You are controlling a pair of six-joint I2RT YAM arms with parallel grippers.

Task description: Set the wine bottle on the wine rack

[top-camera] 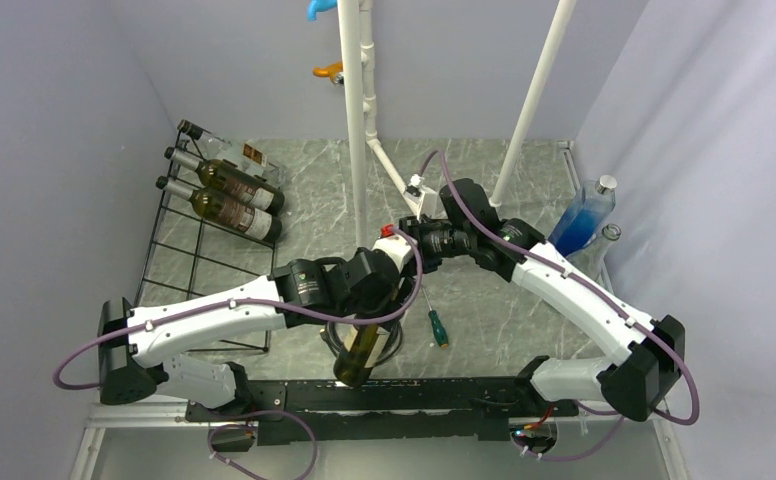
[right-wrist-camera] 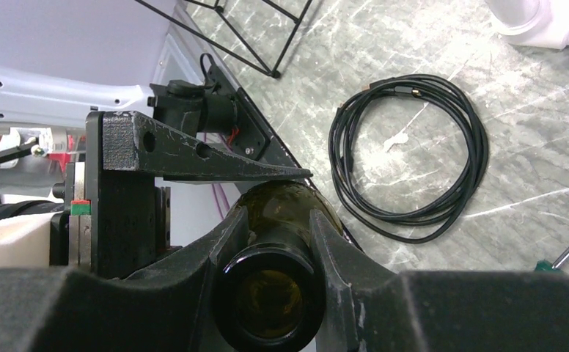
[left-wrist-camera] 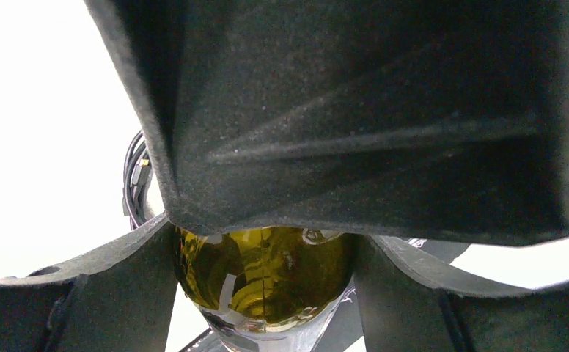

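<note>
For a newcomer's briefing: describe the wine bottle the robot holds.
Find the black wire wine rack at left, with three bottles. Right of it, at centre front, the dark olive glass wine bottle alone is off the rack, held by left pincer and right pincer.

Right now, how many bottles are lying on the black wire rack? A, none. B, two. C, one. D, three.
D: the wine rack carries a clear bottle, a dark bottle beside it and a second dark bottle; the held wine bottle is not on it yet.
</note>
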